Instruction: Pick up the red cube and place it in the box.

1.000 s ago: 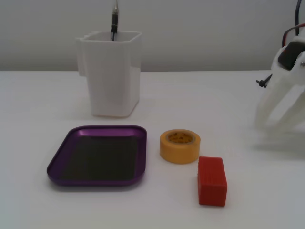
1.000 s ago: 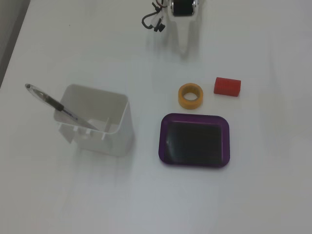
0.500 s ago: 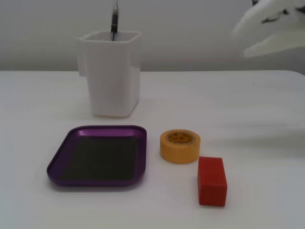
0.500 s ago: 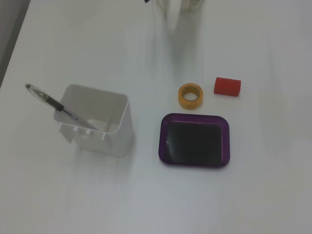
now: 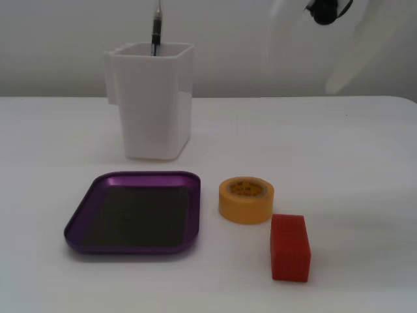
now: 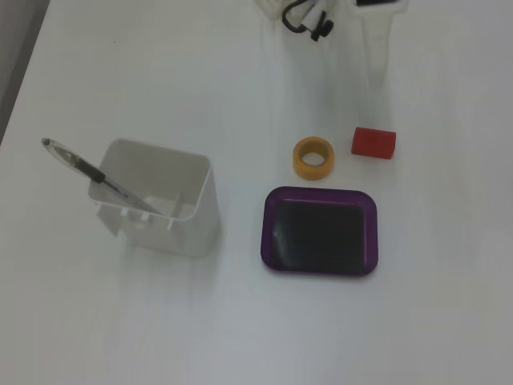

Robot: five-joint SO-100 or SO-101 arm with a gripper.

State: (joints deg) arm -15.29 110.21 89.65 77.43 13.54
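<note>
The red cube [image 5: 290, 248] lies on the white table at the front right, next to a yellow tape roll; in the other fixed view the red cube [image 6: 373, 143] sits just above the tray's right corner. The box, a shallow purple tray [image 5: 146, 175] with a dark bottom, is empty and lies left of the cube; it also shows in the other fixed view [image 6: 321, 192]. My gripper [image 6: 375, 79] is white and faint against the table, hanging above and behind the cube without touching it. In a fixed view it is only a white blur [image 5: 355, 59] at the top right.
A yellow tape roll [image 5: 245, 210] [image 6: 297, 158] lies between cube and tray. A tall white container [image 5: 153, 104] [image 6: 200, 218] with a pen [image 5: 156, 29] [image 6: 80, 164] in it stands behind the tray. Black cable [image 6: 304, 18] hangs by the gripper.
</note>
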